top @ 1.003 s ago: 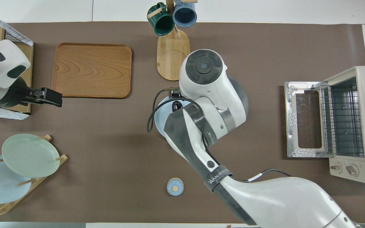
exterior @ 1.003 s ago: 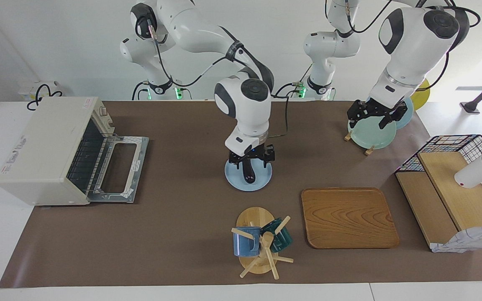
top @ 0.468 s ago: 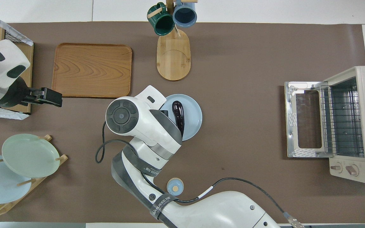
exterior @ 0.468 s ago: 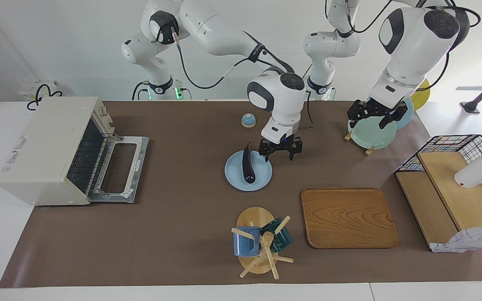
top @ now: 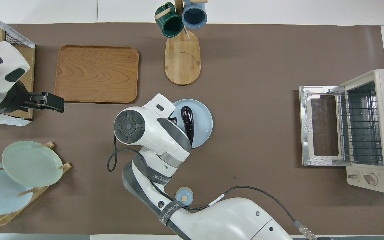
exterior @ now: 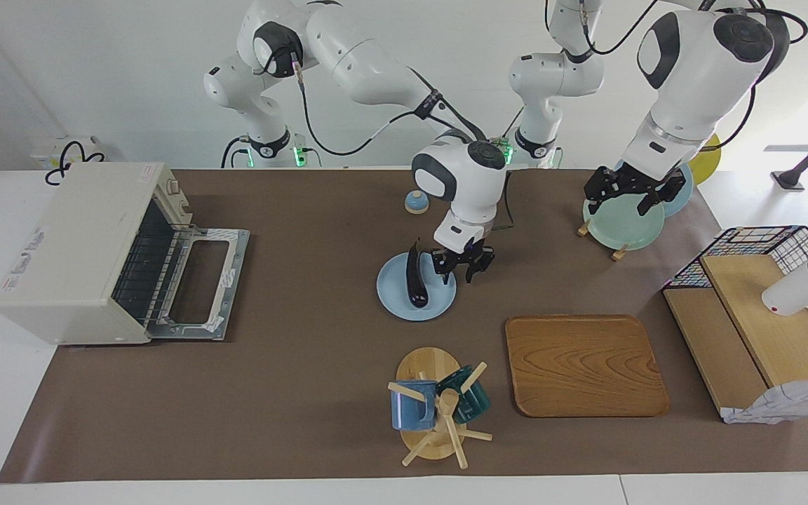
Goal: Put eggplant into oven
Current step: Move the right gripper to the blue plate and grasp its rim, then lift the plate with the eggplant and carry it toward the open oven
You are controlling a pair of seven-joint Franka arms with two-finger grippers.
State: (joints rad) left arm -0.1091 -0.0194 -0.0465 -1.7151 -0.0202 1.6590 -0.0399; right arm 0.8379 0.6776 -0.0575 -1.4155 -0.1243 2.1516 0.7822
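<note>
My right gripper (exterior: 465, 266) has slid off the eggplant (exterior: 414, 275) and now hangs beside it at frame centre, fingers narrowing, gripping nothing. The eggplant lies untouched on the blue plate (exterior: 393, 300). The oven (exterior: 88, 249), mid-left, stands with its door down. I need to regrasp. My left gripper (exterior: 625, 194) waits open, upper right.

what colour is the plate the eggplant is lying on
Pale blue. The plate under the dark purple eggplant shows best in the overhead view.
</note>
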